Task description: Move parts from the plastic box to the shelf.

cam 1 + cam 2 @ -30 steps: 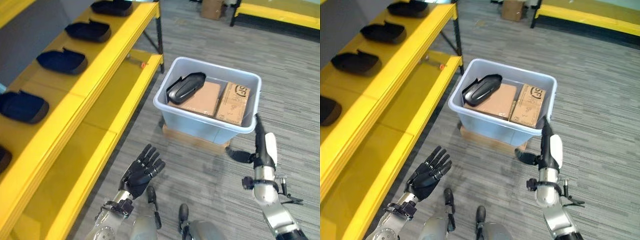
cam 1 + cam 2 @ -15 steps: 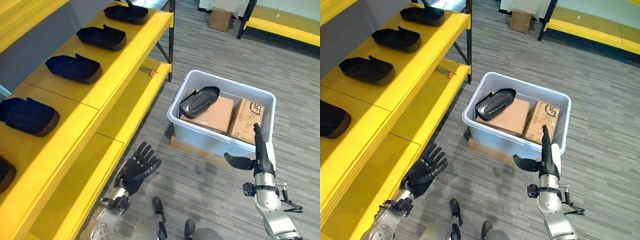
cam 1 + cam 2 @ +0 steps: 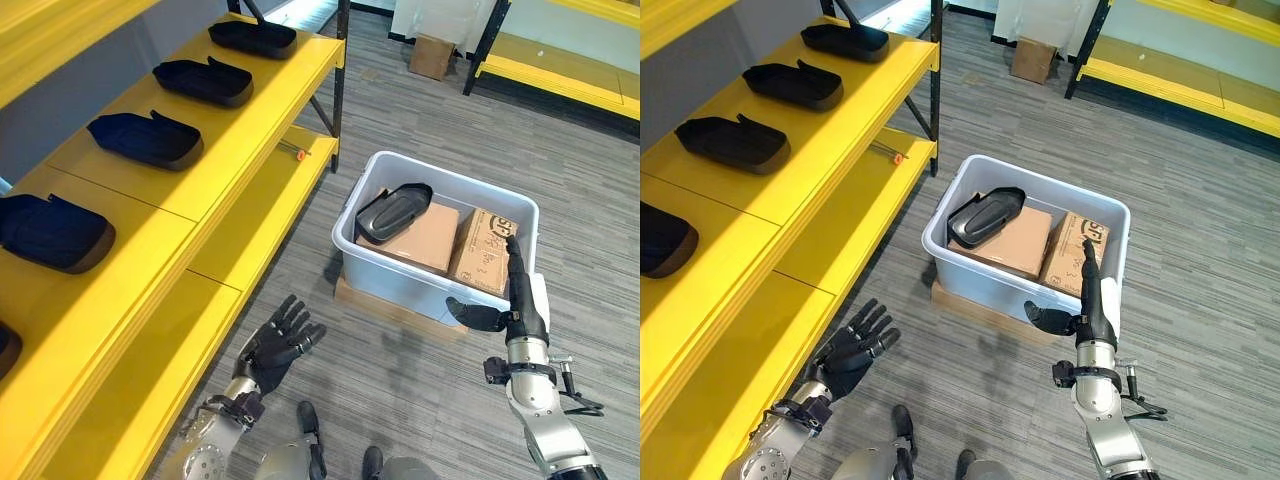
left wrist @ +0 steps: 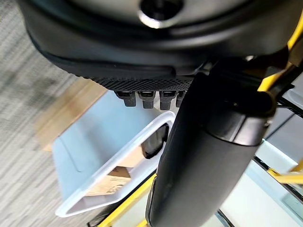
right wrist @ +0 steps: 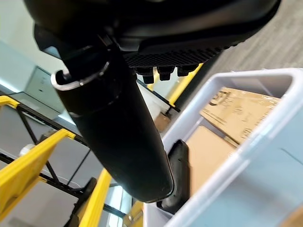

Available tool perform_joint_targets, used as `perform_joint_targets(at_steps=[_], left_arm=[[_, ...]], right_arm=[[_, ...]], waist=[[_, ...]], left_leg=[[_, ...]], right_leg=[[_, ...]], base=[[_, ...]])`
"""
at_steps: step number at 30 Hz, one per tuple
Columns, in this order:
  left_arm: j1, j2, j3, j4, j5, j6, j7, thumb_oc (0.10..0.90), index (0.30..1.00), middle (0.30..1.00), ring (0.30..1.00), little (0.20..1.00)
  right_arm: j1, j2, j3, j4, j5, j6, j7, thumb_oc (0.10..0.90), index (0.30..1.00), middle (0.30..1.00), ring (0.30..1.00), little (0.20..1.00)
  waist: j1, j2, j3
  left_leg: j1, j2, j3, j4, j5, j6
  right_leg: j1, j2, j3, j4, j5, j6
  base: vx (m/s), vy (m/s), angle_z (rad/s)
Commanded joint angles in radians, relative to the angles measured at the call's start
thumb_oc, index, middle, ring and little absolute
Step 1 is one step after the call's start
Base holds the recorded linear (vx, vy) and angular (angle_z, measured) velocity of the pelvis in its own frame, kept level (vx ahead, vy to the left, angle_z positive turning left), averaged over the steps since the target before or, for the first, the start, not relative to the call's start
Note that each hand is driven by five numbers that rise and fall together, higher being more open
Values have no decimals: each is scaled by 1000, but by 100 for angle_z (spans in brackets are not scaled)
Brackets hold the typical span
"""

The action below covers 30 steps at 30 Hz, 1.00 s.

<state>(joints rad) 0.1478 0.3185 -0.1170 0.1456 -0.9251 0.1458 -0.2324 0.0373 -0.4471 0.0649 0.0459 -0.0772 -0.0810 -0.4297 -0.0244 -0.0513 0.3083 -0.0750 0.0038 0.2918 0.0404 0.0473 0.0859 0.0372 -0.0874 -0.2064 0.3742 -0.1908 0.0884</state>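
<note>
Yellow shelf [image 3: 215,160] boards run along the robot's left in the left eye view, carrying a row of dark parts [image 3: 145,138], while the pale plastic box [image 3: 400,280] sits on the floor ahead and to the right, on a flat wooden board [image 3: 390,305]. One black part [image 3: 393,211] lies in the box's far left corner on top of the left of two cardboard boxes [image 3: 430,235], its long axis slanting from near-left to far-right. The right hand [image 3: 515,300] stands just before the box's near right wall, fingers straight and upright, thumb out, holding nothing. The left hand [image 3: 278,345] hangs low beside the shelf, fingers spread and empty. In the right eye view the part [image 3: 985,215] lies ahead and to the left of the right hand [image 3: 1090,300], which is clearly nearer than the left. The left wrist view shows the box [image 4: 94,142] past relaxed fingers; the right wrist view looks over the rim at the part [image 5: 177,175] lying beyond straight fingers.
</note>
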Motion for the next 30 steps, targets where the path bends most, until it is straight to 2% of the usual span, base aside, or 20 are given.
perform_joint_targets(at_steps=[1,3,5,6,7,8,9,10,13,15,16,17,20,23,25,26,27,28,29,30], left_arm=[[20,7,3,-117,39,-17,-89,900,1000,1000,1000,1000],[36,12,-2,-119,52,-18,-59,900,1000,1000,1000,1000],[38,22,-6,-105,37,-35,-24,900,1000,1000,1000,1000],[35,27,-2,-100,26,-34,-22,900,1000,1000,1000,1000],[30,34,1,-94,24,-35,-26,900,1000,1000,1000,1000],[36,40,-3,-87,24,-54,-46,900,1000,1000,1000,1000],[46,42,-9,-85,26,-72,-49,900,1000,1000,1000,1000],[56,46,-14,-84,27,-88,-53,900,1000,1000,1000,1000],[59,39,-28,-85,25,-108,-18,900,1000,1000,1000,1000],[62,31,-23,-74,17,-90,13,900,1000,1000,1000,1000],[62,22,-8,-72,35,-79,-17,900,1000,1000,1000,1000],[62,17,-7,-77,37,-79,-27,900,1000,1000,1000,1000],[60,14,1,-101,36,-76,-39,900,1000,1000,1000,1000],[49,14,4,-111,8,-93,-12,900,1000,1000,1000,1000],[45,3,7,-109,-22,-117,12,900,1000,1000,1000,1000],[43,-10,-3,-100,5,-148,-22,900,1000,1000,1000,1000],[43,-12,-6,-99,7,-153,-26,900,1000,1000,1000,1000],[42,-14,-12,-103,14,-157,-40,900,1000,1000,1000,1000],[30,-5,-26,-132,11,-150,-58,900,1000,1000,1000,1000],[29,-2,-27,-136,10,-148,-59,900,1000,1000,1000,1000]], right_arm=[[-68,-43,-47,-52,-69,-126,-78,900,1000,1000,1000,1000],[-69,-39,-46,-45,-94,-128,-73,900,1000,1000,1000,1000],[-76,-46,-39,-27,-78,-124,-79,900,1000,1000,1000,1000],[-79,-48,-34,-26,-66,-122,-88,900,1000,1000,1000,1000],[-82,-47,-33,-27,-59,-123,-92,900,1000,1000,1000,1000],[-81,-37,-30,-24,-85,-120,-113,900,1000,1000,1000,1000],[-81,-29,-25,-17,-75,-123,-116,900,1000,1000,1000,1000],[-75,-32,-24,-19,-61,-122,-113,900,1000,1000,1000,1000],[-68,-62,-25,-28,-98,-108,-52,900,1000,1000,1000,1000],[-52,-95,-20,-50,-130,-79,-4,900,1000,1000,1000,1000],[-24,-139,-22,-68,-99,-62,0,900,1000,1000,1000,1000],[-17,-147,-29,-69,-83,-63,0,900,1000,1000,1000,1000],[-6,-162,-53,-69,-40,-70,5,900,1000,1000,1000,1000],[-10,-171,-61,-59,-12,-69,-14,900,1000,1000,1000,1000],[-17,-166,-58,-46,-75,-79,-43,900,1000,1000,1000,1000],[-22,-176,-56,-41,-115,-97,-64,900,1000,1000,1000,1000],[-21,-178,-58,-43,-122,-95,-68,900,1000,1000,1000,1000],[-21,-182,-63,-44,-147,-79,-90,900,1000,1000,1000,1000],[-32,-193,-71,-39,-153,-8,-100,900,1000,1000,1000,1000],[-37,-193,-68,-33,-146,-3,-104,900,1000,1000,1000,1000]], waist=[[26,-12,-78],[24,-2,-71],[20,-5,-62],[18,-10,-60],[17,-18,-62],[11,-20,-55],[9,-18,-52],[5,-15,-59],[0,-7,-79],[-6,-2,-88],[-14,-3,-96],[-15,-2,-96],[-21,4,-85],[-29,9,-74],[-34,14,-71],[-37,19,-72],[-38,19,-72],[-39,21,-72],[-41,24,-67],[-40,25,-66]], left_leg=[[102,37,-56,0,-107,-21],[125,42,-61,-19,-103,-26],[155,54,-70,-41,-103,-47],[164,64,-74,-51,-102,-62],[168,75,-73,-63,-98,-79],[204,101,-76,-87,-103,-102],[224,112,-76,-100,-105,-106],[233,125,-75,-115,-99,-119],[217,147,-91,-125,-75,-144],[210,170,-89,-128,-53,-169],[191,203,-91,-128,-24,-194],[180,220,-91,-128,-9,-201],[156,267,-93,-128,27,-215],[148,289,-95,-125,46,-221],[146,303,-97,-120,65,-228],[143,315,-101,-108,101,-236],[142,316,-102,-105,103,-236],[138,317,-103,-97,107,-237],[126,316,-109,-76,94,-235],[126,315,-109,-73,90,-235]], right_leg=[[-122,-11,-29,295,213,85],[-169,-38,-29,290,233,78],[-166,-78,-28,101,234,70],[-161,-100,-29,-46,253,73],[-157,-128,-31,-193,288,85],[-154,-165,9,-342,434,136],[-167,-167,27,-338,452,149],[-143,-149,25,-378,409,152],[-105,-129,19,-411,363,143],[-84,-115,10,-408,332,126],[-67,-93,1,-397,300,104],[-69,-86,-5,-385,286,94],[-93,-63,-9,-324,237,59],[-111,-44,0,-280,210,37],[-114,-34,7,-270,202,26],[-103,-23,14,-273,197,17],[-102,-22,15,-273,196,16],[-101,-20,18,-271,194,15],[-109,-19,19,-252,186,11],[-110,-20,18,-248,185,11]], base=[[101,67,6],[120,-48,3],[147,-231,-2],[142,-376,-5],[271,-623,3],[280,-629,11],[319,-588,16],[181,-315,23],[134,-264,28],[154,-303,46],[150,-357,41],[104,-318,32],[29,-189,6],[19,-115,-10],[61,-60,-14],[97,-45,-12],[102,-44,-9],[37,-89,-6],[30,-101,-3],[22,-136,0]])
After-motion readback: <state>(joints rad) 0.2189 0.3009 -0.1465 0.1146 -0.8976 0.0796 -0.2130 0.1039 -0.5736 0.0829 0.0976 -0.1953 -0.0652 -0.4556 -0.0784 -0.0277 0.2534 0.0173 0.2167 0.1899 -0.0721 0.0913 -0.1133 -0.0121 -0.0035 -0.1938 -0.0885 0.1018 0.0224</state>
